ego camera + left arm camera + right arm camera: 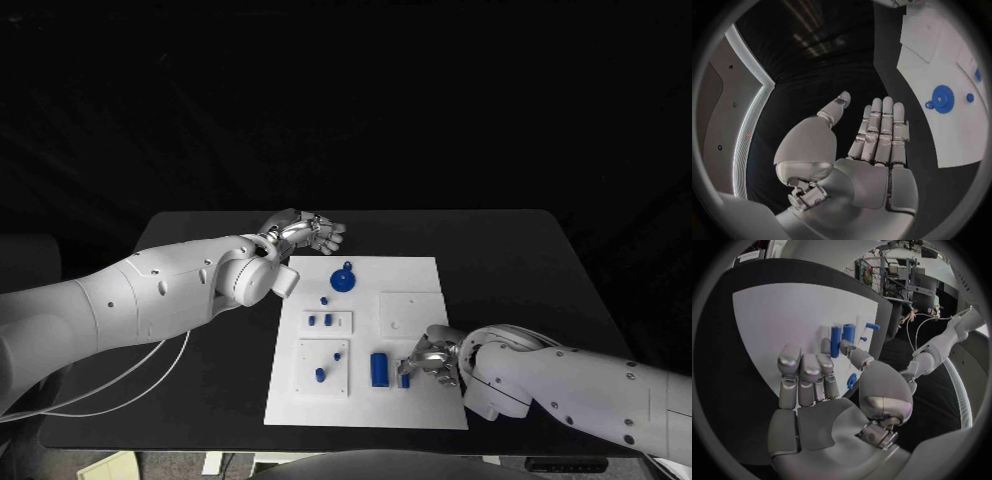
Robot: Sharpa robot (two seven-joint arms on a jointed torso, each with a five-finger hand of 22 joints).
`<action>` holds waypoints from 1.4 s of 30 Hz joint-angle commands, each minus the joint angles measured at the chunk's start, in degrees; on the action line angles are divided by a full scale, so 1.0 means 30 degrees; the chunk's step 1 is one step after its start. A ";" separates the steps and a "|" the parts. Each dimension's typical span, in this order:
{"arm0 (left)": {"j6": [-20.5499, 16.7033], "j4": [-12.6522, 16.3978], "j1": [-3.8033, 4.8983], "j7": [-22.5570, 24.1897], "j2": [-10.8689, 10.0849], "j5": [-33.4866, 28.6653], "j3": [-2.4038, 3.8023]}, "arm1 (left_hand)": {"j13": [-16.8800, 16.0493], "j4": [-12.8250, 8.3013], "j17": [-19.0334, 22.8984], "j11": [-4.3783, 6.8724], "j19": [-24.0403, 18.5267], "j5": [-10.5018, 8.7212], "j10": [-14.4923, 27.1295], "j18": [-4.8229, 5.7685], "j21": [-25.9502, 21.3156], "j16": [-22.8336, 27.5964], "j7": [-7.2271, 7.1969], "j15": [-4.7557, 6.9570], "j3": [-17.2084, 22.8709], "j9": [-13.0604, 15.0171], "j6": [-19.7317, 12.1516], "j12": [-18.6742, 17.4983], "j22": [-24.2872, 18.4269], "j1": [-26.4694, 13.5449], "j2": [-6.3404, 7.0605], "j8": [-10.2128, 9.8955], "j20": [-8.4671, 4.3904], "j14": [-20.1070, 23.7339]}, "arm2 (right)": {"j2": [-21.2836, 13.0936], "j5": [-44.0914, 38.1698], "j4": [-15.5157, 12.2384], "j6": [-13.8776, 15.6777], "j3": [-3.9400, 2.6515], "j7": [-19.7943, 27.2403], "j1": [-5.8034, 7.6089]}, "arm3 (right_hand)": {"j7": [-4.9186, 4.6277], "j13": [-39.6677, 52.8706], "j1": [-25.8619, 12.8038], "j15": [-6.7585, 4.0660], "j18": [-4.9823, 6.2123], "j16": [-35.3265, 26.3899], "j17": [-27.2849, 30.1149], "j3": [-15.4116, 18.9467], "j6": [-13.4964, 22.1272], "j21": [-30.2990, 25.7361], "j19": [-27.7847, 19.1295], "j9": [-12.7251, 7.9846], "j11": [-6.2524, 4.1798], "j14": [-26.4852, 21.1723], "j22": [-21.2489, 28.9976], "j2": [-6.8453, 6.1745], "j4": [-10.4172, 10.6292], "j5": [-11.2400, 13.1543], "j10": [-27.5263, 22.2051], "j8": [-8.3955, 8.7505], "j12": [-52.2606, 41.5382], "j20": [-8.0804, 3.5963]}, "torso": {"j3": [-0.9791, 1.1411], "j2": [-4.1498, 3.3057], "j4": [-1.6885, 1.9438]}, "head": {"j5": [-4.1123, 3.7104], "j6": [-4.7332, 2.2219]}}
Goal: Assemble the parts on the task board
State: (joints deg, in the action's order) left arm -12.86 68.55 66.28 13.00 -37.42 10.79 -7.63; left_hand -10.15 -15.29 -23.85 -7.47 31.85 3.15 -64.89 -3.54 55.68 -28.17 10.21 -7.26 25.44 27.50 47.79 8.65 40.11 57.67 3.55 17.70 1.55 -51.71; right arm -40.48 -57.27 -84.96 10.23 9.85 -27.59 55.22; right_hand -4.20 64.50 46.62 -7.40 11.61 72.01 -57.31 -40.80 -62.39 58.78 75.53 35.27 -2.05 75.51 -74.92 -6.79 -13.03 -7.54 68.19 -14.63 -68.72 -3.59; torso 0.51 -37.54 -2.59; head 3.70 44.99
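Head view: blue cylinder (pixel 379 369) lies lengthwise along the task board (pixel 418 290), right hand (pixel 433 360) spread beside it.

The desk (pixel 188 300) is seen from above by the head camera, which looks steeply down from the robot's side, with the whole task board (pixel 411 275) well below it. Each wrist camera is set close behind its own hand, the left hand (pixel 870 160) and the right hand (pixel 826 405), facing along the fingers. The task board (pixel 942 55) (pixel 786 315) is shared by all three views.
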 commanded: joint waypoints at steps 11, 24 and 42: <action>0.0334 0.0053 0.0016 0.0065 0.0037 -0.0075 0.0013 | 0.0022 -0.0013 -0.0041 0.0020 0.0044 -0.0011 0.0083 -0.0350 -0.0088 0.0100 -0.0047 -0.0005 -0.0070 -0.0034 -0.0098 0.0024 0.0036 -0.0192 -0.0043 0.0092 0.0000 -0.0112 | 0.0301 0.0133 0.0356 -0.0782 0.0012 0.0157 -0.0018 | -0.0061 -0.0016 -0.0193 -0.0149 0.1131 -0.0084 0.0025 0.0167 -0.0004 0.0049 0.0030 -0.0025 0.0034 -0.0032 -0.0155 0.0039 0.0019 0.0038 -0.0009 0.0049 0.0107 -0.0134 | 0.0011 0.0002 -0.0007 | 0.0041 0.0038; 0.0400 0.0027 0.0016 -0.0065 0.0053 -0.0060 0.0013 | 0.0024 -0.0018 -0.0064 0.0019 0.0043 -0.0010 0.0087 -0.0350 -0.0092 0.0118 -0.0047 -0.0004 -0.0071 -0.0037 -0.0104 0.0024 0.0042 -0.0194 -0.0043 0.0093 -0.0002 -0.0113 | 0.0447 -0.1152 0.0506 -0.0868 0.0038 -0.0222 -0.0044 | -0.0076 -0.0019 -0.0400 -0.0135 0.1131 -0.0110 0.0030 0.0463 0.0043 0.0015 -0.0043 -0.0057 0.0048 -0.0048 -0.0163 -0.0144 0.0139 0.0698 -0.0132 0.0083 0.0170 -0.0182 | 0.0010 0.0002 -0.0006 | 0.0051 0.0095; 0.0423 0.0031 0.0016 -0.0069 0.0038 -0.0055 0.0013 | 0.0027 -0.0019 -0.0093 0.0015 0.0043 -0.0010 0.0096 -0.0349 -0.0097 0.0142 -0.0040 -0.0005 -0.0070 -0.0043 -0.0123 0.0021 0.0050 -0.0201 -0.0052 0.0088 -0.0002 -0.0114 | 0.0480 -0.1170 0.0553 -0.0861 0.0041 -0.0317 -0.0048 | -0.0083 -0.0030 -0.0574 -0.0134 0.1131 -0.0145 0.0037 0.0495 0.0076 -0.0024 -0.0066 -0.0095 0.0053 -0.0050 -0.0156 -0.0800 0.0648 0.1401 -0.0210 0.0112 0.0239 -0.0231 | 0.0008 0.0004 0.0004 | 0.0207 0.0175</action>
State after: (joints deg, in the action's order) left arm -12.44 68.53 66.28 12.51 -37.40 10.80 -7.63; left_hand -10.15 -15.29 -24.08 -7.47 31.85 3.15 -64.89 -3.97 55.68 -27.95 10.21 -7.26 25.44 27.46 47.79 8.65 40.19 57.67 3.55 17.70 1.55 -51.71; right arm -39.11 -60.09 -83.26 8.60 9.95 -28.55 55.14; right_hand -4.29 64.44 44.82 -7.30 11.64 71.78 -57.25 -39.31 -62.28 58.77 75.42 35.03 -1.83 75.43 -74.90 -8.91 -11.35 -3.55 67.97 -14.63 -68.26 -3.91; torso 0.52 -37.52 -2.60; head 4.33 45.52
